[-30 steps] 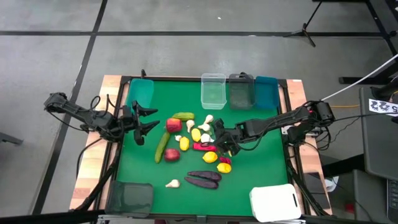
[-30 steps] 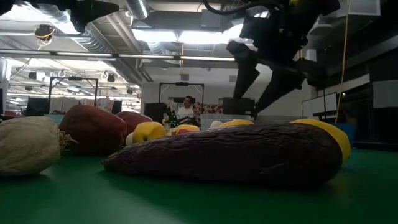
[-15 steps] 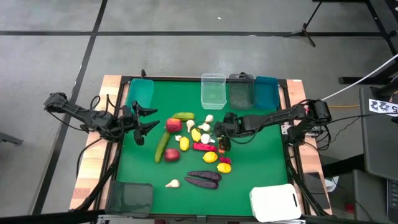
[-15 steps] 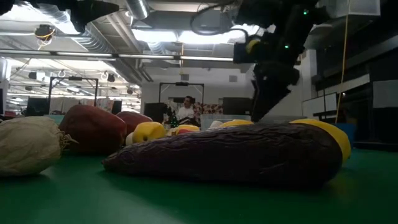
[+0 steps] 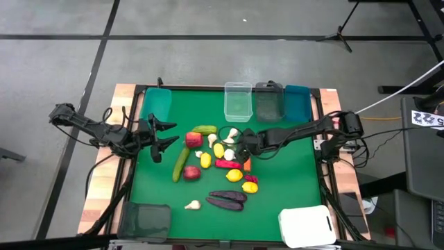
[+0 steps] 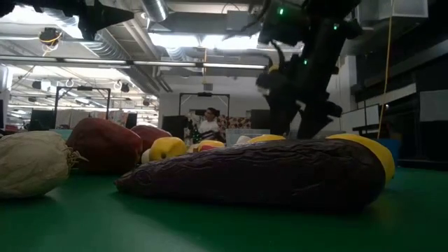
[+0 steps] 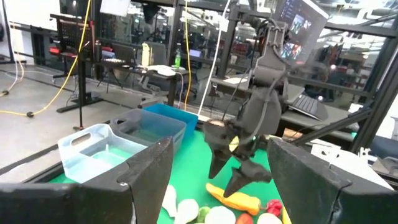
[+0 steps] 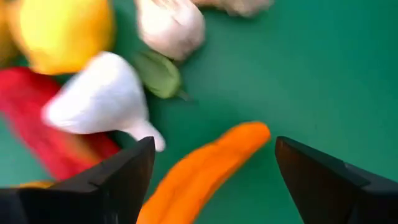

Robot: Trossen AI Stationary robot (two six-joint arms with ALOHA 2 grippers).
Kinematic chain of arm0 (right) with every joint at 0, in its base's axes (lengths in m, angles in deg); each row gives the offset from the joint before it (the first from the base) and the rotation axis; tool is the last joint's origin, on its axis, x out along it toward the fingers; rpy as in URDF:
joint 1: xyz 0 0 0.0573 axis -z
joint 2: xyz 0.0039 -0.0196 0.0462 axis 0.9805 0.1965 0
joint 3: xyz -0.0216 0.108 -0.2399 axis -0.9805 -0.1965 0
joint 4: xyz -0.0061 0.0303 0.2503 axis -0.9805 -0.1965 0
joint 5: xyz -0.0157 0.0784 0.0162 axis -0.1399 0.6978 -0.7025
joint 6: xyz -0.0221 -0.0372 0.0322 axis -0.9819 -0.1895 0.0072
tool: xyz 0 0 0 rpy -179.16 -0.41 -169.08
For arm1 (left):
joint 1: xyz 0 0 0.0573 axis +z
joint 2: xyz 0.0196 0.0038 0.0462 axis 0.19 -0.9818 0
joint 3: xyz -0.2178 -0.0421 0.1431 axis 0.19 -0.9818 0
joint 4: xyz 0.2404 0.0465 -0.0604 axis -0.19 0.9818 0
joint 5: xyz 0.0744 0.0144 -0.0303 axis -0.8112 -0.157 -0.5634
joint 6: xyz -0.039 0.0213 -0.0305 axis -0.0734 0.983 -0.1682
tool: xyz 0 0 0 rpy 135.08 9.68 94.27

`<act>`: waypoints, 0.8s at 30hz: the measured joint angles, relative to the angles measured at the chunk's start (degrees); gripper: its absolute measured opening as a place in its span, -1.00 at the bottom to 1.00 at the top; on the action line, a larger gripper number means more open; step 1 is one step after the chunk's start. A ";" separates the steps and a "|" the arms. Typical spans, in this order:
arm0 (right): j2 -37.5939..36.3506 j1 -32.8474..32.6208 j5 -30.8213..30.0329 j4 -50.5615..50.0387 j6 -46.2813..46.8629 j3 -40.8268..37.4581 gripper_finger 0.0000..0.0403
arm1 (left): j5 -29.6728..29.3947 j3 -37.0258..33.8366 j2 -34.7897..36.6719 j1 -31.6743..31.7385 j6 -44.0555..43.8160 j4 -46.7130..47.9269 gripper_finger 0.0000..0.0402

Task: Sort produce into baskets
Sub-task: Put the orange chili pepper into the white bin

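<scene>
The produce lies in a loose heap mid-table: cucumbers (image 5: 182, 161), apples (image 5: 193, 139), lemons (image 5: 234, 176), garlic (image 5: 232, 133), eggplants (image 5: 227, 199) and a red pepper (image 5: 225, 164). An orange carrot (image 8: 199, 174) lies on the green mat at the heap's right side. My right gripper (image 8: 214, 186) hangs open just above it, pointing steeply down, one finger on either side of the carrot, touching nothing. My left gripper (image 5: 165, 135) waits open and level at the table's left side, and shows open in its wrist view (image 7: 217, 186) too.
Along the far edge stand a teal basket (image 5: 157, 104), a clear one (image 5: 237, 99), a dark grey one (image 5: 269, 101) and a blue-teal one (image 5: 297, 103). A dark grey basket (image 5: 147, 220) sits at the near left corner, a white one (image 5: 308, 226) at the near right.
My right gripper has moved toward the table's far edge and a little left, sunk lower over the heap, and rolled about a quarter turn about its own axis. The carrot, earlier under the gripper, now shows beside it in the high view.
</scene>
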 joint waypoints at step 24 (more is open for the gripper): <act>5.25 -2.29 -0.46 -1.60 2.96 0.01 -0.81 | -0.02 0.00 0.00 0.00 -0.67 1.02 0.28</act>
